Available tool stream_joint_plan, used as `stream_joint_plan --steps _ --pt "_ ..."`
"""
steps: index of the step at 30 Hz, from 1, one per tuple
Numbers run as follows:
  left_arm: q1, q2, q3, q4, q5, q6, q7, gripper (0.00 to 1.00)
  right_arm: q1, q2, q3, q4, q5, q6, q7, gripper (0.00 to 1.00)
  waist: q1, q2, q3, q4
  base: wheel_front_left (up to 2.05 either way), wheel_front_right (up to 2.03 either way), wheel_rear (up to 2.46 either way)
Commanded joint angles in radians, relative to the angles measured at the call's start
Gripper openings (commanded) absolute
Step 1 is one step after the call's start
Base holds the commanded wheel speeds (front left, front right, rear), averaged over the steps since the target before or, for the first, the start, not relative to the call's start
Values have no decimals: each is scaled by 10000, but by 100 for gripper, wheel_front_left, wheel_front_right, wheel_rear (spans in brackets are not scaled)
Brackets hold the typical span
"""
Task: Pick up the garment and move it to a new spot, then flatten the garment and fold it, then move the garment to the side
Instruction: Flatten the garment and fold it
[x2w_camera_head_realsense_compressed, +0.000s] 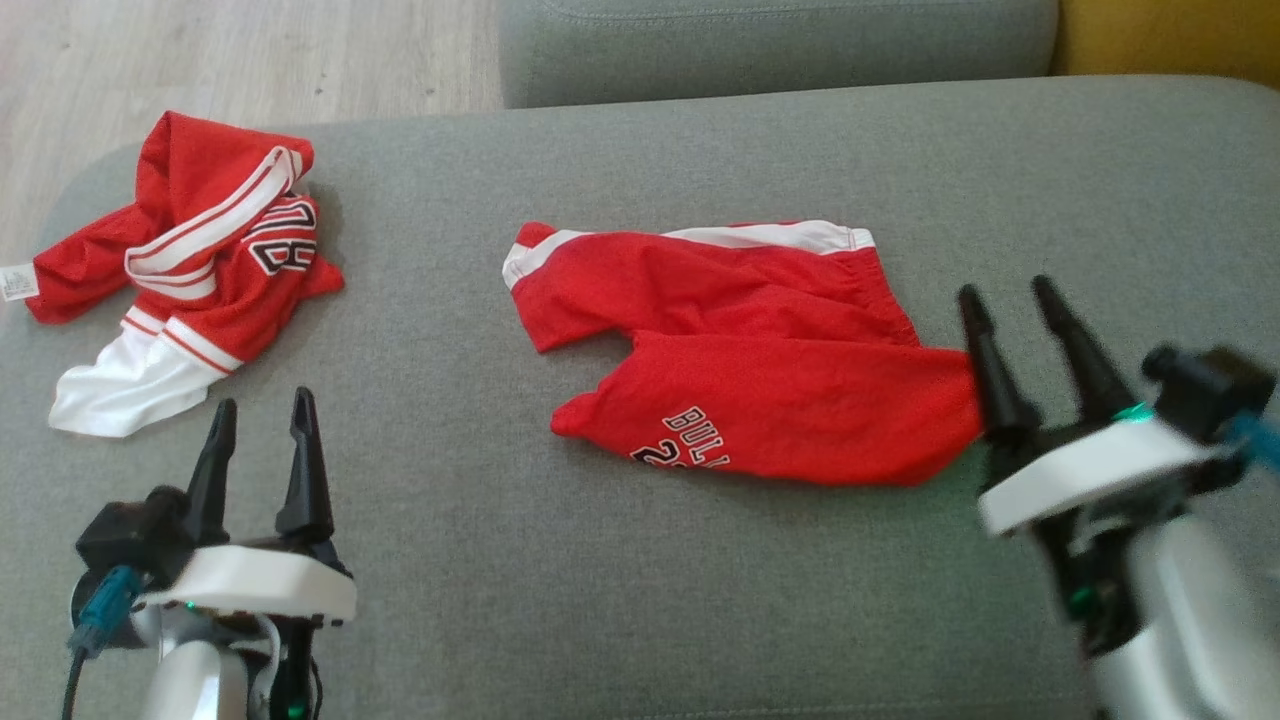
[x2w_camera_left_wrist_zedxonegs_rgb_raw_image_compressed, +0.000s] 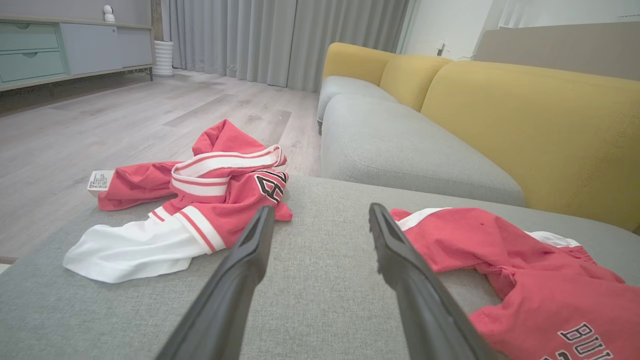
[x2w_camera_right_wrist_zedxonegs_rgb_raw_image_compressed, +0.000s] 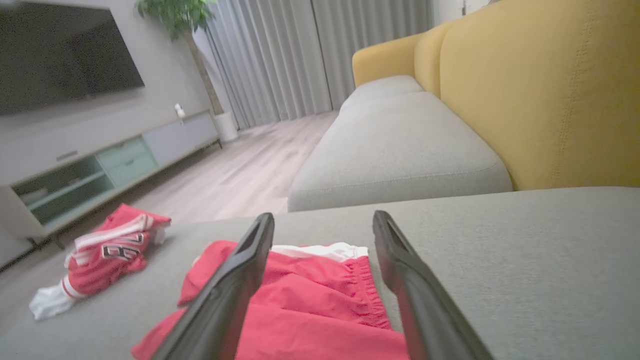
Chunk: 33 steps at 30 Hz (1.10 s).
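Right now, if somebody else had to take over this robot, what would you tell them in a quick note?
Left gripper: open, empty, over the grey cushion near the crumpled jersey.
Right gripper: open, empty, at the red shorts, waistband end.
Shorts lie spread mid-cushion, wrinkled, apparently unfolded.
Likely done: placing them.
Left: smooth, fold, move aside.

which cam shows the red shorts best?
Head view: the red shorts lie almost whole on the cushion. Left wrist view crops them at its lower right; right wrist view shows the waistband end, partly behind the right gripper's fingers.
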Motion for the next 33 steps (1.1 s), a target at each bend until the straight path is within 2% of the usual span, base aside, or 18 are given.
stream_joint_plan --steps 1,4,7,10,12,14,17,22,27,29,33 --pt "-248 63 328 -377 32 -11 -122 100 -28 35 235 -319 -17 -7 -225 100 0 0 -15 4 0 0 0" --pt "-184 56 252 -404 -12 -31 -122 100 294 373 434 175 -184 -7 -1201 100 0 0 -68 6 0 0 0" --pt "-162 53 164 -371 -17 -57 -122 100 267 495 597 734 -275 -7 -1628 100 0 0 -93 -23 0 0 0" --pt "-187 71 80 -271 -22 -94 -122 100 68 487 730 1097 -304 -7 -1777 100 0 0 -107 -72 0 0 0" --pt "-252 68 -126 -74 -417 -159 -61 100 -69 404 763 1262 -334 -7 -1829 100 0 0 -133 -93 0 0 0" --pt "-459 284 -524 -1 -662 -210 282 100 -152 348 759 1358 -329 -7 -1876 100 0 0 -184 -111 0 0 0" --pt "-1034 999 -1542 -104 -1417 -239 1498 100 -317 304 774 1463 -291 -7 -1911 100 0 0 -242 -211 0 0 0" --pt "-2172 2938 -3587 -458 -3408 -244 4576 100 -559 387 911 1594 -204 -7 -1959 100 0 0 -297 -689 0 0 0" --pt "-3169 4368 -5363 -565 -5544 -245 6944 100 -789 548 1240 1723 -85 -7 -2028 100 0 0 6 -1433 0 0 0" --pt "-3558 4887 -6112 -627 -6098 -246 7410 100 -900 599 1336 1783 -22 -7 -2085 100 0 0 204 -1747 0 0 0" --pt "-4331 5547 -6992 -272 -6631 -246 7403 100 -1130 659 1450 1908 37 -7 -2212 100 0 0 566 -2298 0 0 0"
